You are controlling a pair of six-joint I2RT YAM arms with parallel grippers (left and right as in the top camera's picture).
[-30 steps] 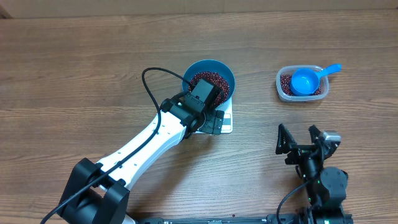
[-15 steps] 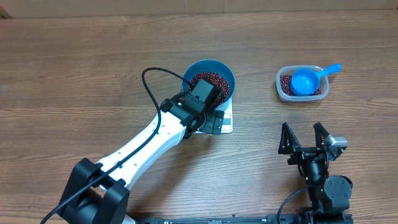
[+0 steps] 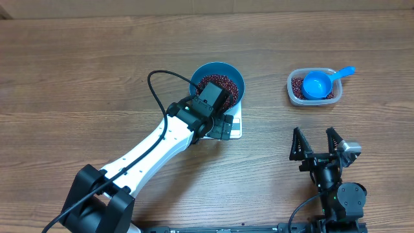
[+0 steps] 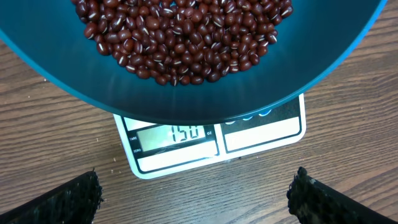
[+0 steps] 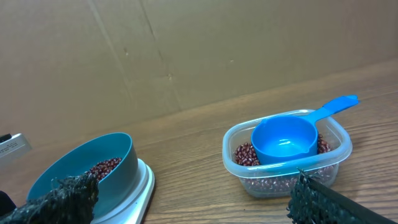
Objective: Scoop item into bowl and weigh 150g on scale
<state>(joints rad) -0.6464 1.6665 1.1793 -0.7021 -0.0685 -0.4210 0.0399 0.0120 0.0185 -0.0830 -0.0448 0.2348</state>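
My left gripper (image 4: pixel 196 200), jaws apart, hangs over the scale (image 4: pixel 261 127) in the middle of the bench (image 3: pixel 77 65), showing 150 under the bowl (image 4: pixel 62 68) of beans (image 4: pixel 186 37); my right gripper (image 3: pixel 314 139), likewise apart and empty, sits near the front edge.

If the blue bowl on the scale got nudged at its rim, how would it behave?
The bowl probably feels bottom-heavy, since beans fill its base. Smooth, resting on the flat scale, it would likely slide rather than tip. The loose beans would probably shift toward one wall.
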